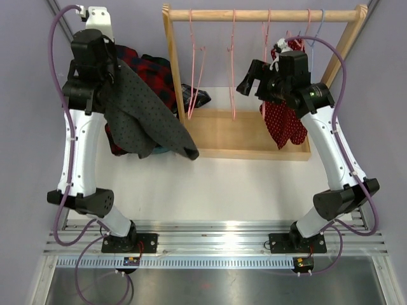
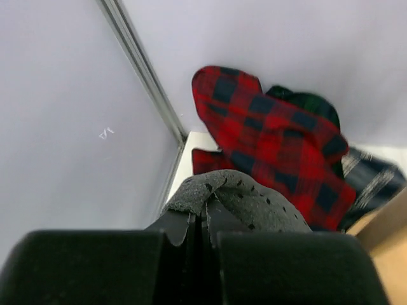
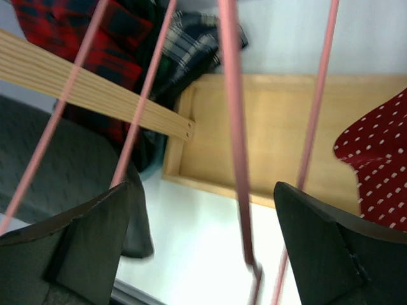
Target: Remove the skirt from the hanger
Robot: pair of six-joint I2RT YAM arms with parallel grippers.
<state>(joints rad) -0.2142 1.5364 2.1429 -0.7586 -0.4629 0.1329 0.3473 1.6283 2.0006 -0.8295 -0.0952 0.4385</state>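
Note:
My left gripper (image 1: 95, 79) is shut on a grey dotted skirt (image 1: 143, 121), which hangs from it to the left of the wooden rack (image 1: 261, 14), off any hanger. In the left wrist view the grey cloth (image 2: 241, 200) is pinched between the closed fingers (image 2: 181, 225). My right gripper (image 1: 249, 81) is open and empty, held among bare pink hangers (image 1: 233, 70). In the right wrist view a pink hanger (image 3: 234, 127) hangs between the spread fingers (image 3: 95, 241). A red white-dotted skirt (image 1: 283, 121) hangs on the rack at the right.
A pile of red plaid and dark clothes (image 1: 152, 73) lies at the back left, also in the left wrist view (image 2: 280, 140). The rack's wooden base tray (image 1: 241, 136) stands mid-table. Several hangers hang on the rail.

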